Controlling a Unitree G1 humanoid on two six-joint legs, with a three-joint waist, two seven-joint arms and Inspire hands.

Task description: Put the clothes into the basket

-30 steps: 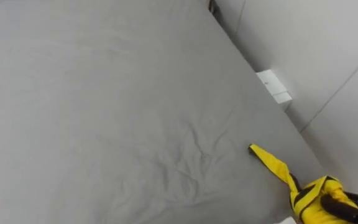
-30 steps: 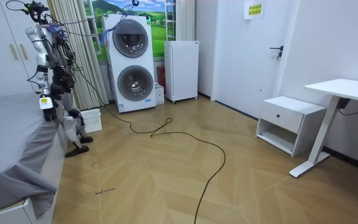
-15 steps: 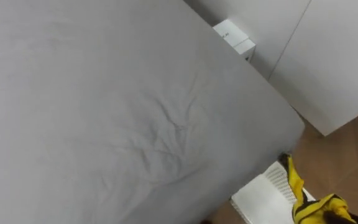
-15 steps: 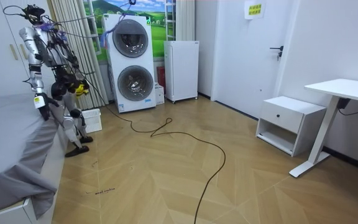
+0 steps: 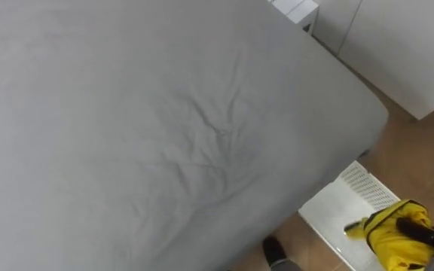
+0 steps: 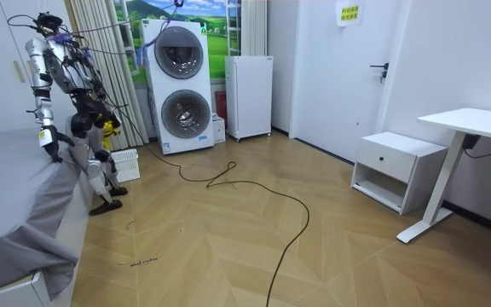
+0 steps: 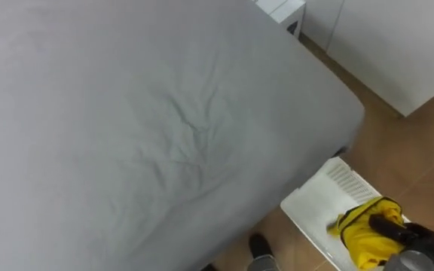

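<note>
Over the one white basket (image 5: 368,187), which stands on the wooden floor (image 6: 228,239) just beside the corner of the bed (image 5: 126,135), the robot's right hand (image 5: 420,232) holds a single yellow garment (image 5: 389,235). The dark fingers of this hand are curled into the bunched cloth and grip it, and the cloth hangs above the open top of the basket, near its right part; whether it touches the basket I cannot tell. The grey sheet on the bed shows some small wrinkles near its middle, and no garment lies on the part that is seen. One small white box (image 5: 296,7) is beyond the far edge of the bed, against the white wall. From the room view, the robot stands upright at the bed's corner with the basket near its feet, and the yellow garment is at its far side, partly hidden behind its body. The left hand (image 6: 54,155) hangs low over the edge of the bed, too small to tell how it is. Two round-doored washing machines (image 6: 180,85) are stacked behind the robot.
</note>
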